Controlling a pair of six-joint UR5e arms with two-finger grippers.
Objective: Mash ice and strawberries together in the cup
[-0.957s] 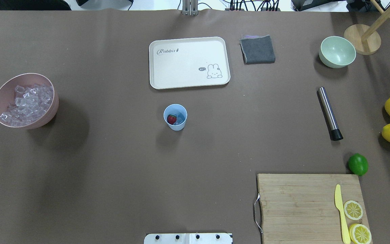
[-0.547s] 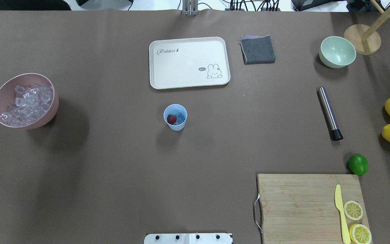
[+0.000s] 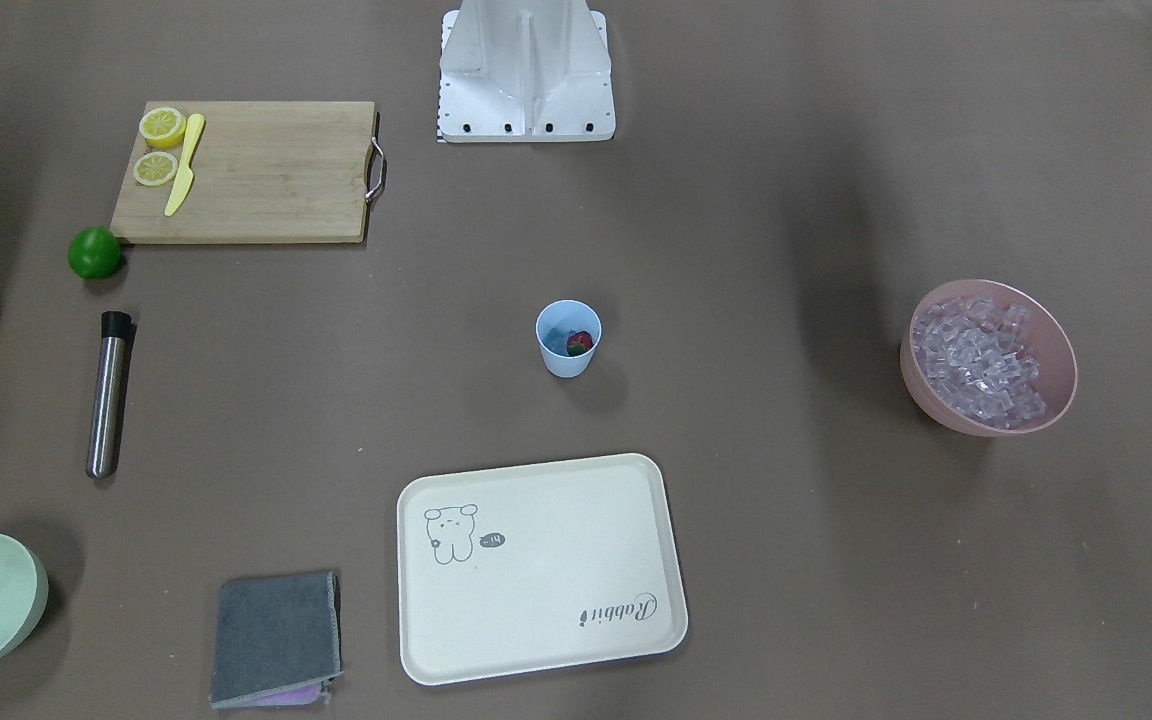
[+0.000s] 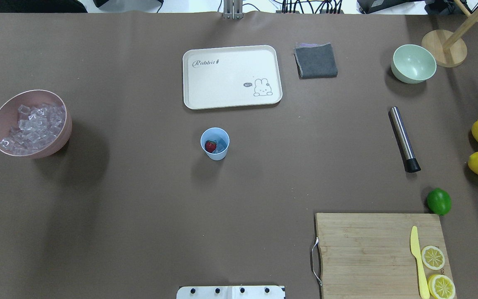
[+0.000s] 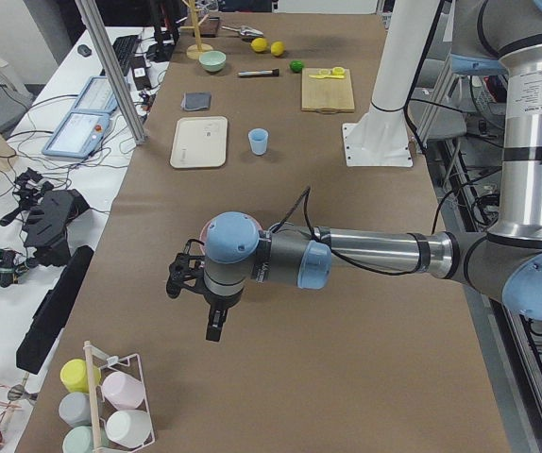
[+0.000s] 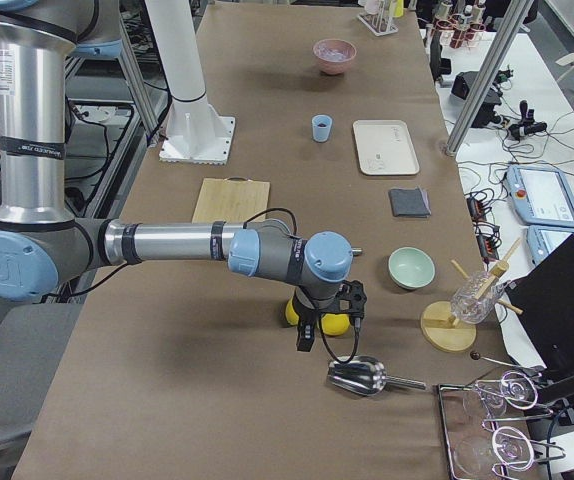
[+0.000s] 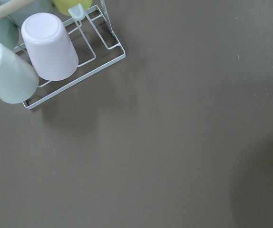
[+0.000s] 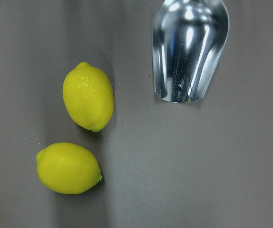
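The small light-blue plastic cup stands upright mid-table, near the cream tray, with one red strawberry and a few clear ice cubes inside; the steel muddler with a black tip lies well apart. Both grippers show only in the side views, left and right, so you cannot tell whether either claw is spread or pressed together. Unbraced, the light cup could tip when you press the muddler off-centre.

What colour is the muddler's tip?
Black, on a steel muddler; clearest in the overhead view.
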